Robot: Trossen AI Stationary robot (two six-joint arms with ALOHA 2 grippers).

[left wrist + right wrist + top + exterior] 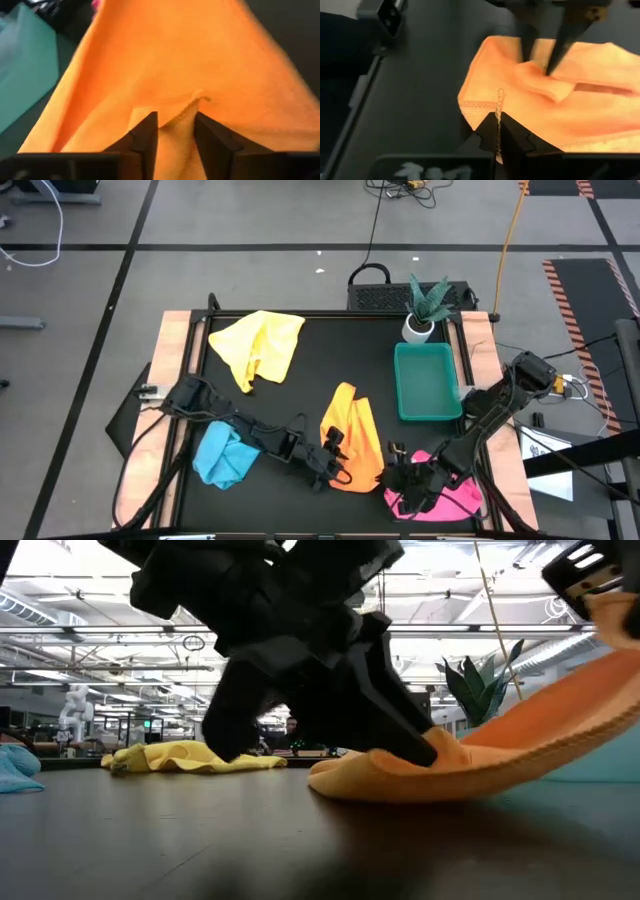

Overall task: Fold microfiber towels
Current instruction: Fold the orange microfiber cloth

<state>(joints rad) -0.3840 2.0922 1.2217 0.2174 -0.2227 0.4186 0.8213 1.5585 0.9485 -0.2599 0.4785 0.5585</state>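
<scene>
Towels counted: four lay on the black table [330, 350] — one yellow towel [262, 345] far left, one light blue towel [224, 455] near left, one orange towel [354, 438] near centre, one pink towel [440, 495] near right.
Trays: one green tray [427, 382], right of centre.
Left gripper [175, 129]: fingers parted, a fold of the orange towel between them.
Right gripper [498, 131]: pressed together, pinching the orange towel's stitched edge.
Only in the low view: the orange towel's right side rose off the table.
</scene>
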